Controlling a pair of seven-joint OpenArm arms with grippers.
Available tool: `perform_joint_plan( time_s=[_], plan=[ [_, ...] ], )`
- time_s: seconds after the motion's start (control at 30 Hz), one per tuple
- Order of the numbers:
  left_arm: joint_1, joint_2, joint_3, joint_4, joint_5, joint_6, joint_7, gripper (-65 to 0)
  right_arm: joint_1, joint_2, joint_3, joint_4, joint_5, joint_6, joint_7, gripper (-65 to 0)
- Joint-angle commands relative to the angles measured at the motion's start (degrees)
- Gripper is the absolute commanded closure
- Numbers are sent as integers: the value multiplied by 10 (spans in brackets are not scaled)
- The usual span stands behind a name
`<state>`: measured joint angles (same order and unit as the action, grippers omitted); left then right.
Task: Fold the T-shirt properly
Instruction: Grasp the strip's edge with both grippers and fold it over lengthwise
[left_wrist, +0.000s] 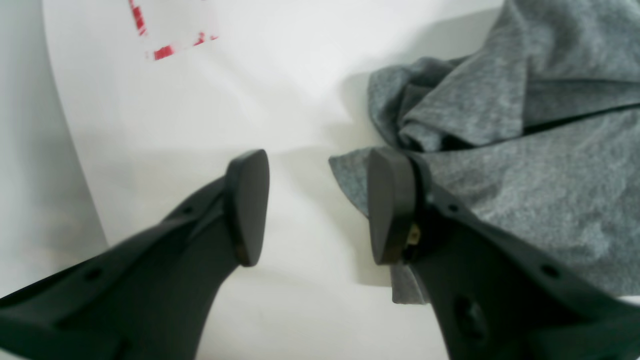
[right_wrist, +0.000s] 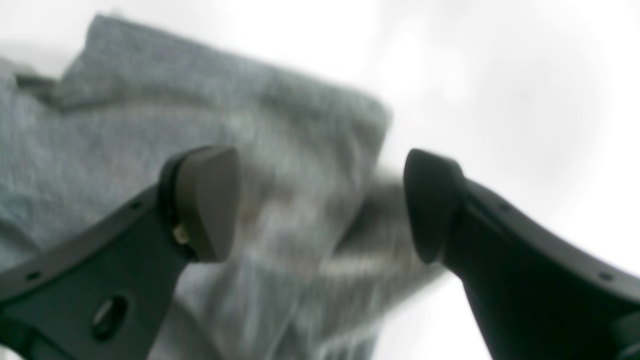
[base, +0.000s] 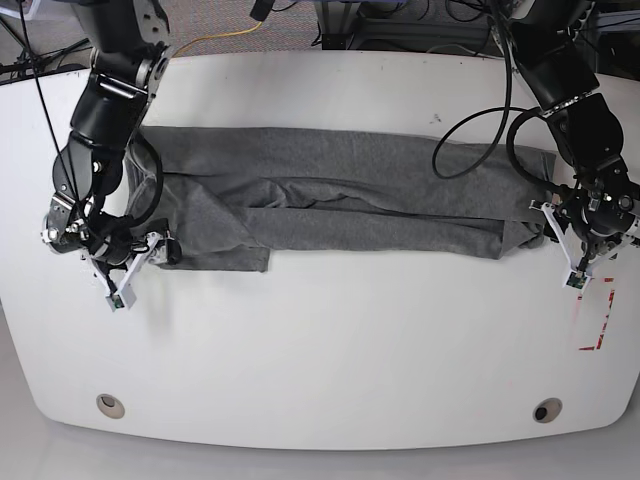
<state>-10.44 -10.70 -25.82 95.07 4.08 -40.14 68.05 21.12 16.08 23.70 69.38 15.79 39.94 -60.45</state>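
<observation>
So here's where I'm at with the T-shirt (base: 340, 200). It's lying across the middle of the white table (base: 320, 340) as a long grey band stretching from 9 to 3 o'clock in the base view, already doubled lengthwise, with a loose flap hanging down toward 7 o'clock near the end by my right arm. There are a few wrinkles through the middle and the end by my left arm is kinda bunched up.

My right gripper (right_wrist: 320, 205) sits at about 9 o'clock in the base view, right at the shirt's end. Its jaws are spread wide with nothing pinched between them, and the grey fabric just lies below the gap. That wrist view is blurry, so I can't say if a finger touches the cloth.

My left gripper (left_wrist: 317, 207) is at about 3 o'clock in the base view, at the other end of the shirt. Its jaws are parted too and bare table and a corner of the grey fabric show between the pads. The inner finger (left_wrist: 392, 205) sits right at the crumpled edge of the fabric, over a corner of it, but it's not gripping anything.

There are also some red tape marks (base: 600, 325) on the table at about 4 o'clock, just beside my left gripper.
</observation>
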Motion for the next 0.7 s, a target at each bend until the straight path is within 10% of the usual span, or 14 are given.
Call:
perform_joint_plan(
  time_s=[0.0, 0.47, 0.67],
  plan=[
    [-11, -7, 0, 10, -1, 1, -6, -299, 36, 18, 2, -60, 6, 1, 26, -457],
    [-2, -9, -2, 12, -1, 1, -3, -299, 64, 25, -41, -183, 6, 1, 123, -426],
    [-6, -7, -2, 10, 2, 1, -4, -299, 63, 22, -45, -179, 9, 1, 129, -187]
  ],
)
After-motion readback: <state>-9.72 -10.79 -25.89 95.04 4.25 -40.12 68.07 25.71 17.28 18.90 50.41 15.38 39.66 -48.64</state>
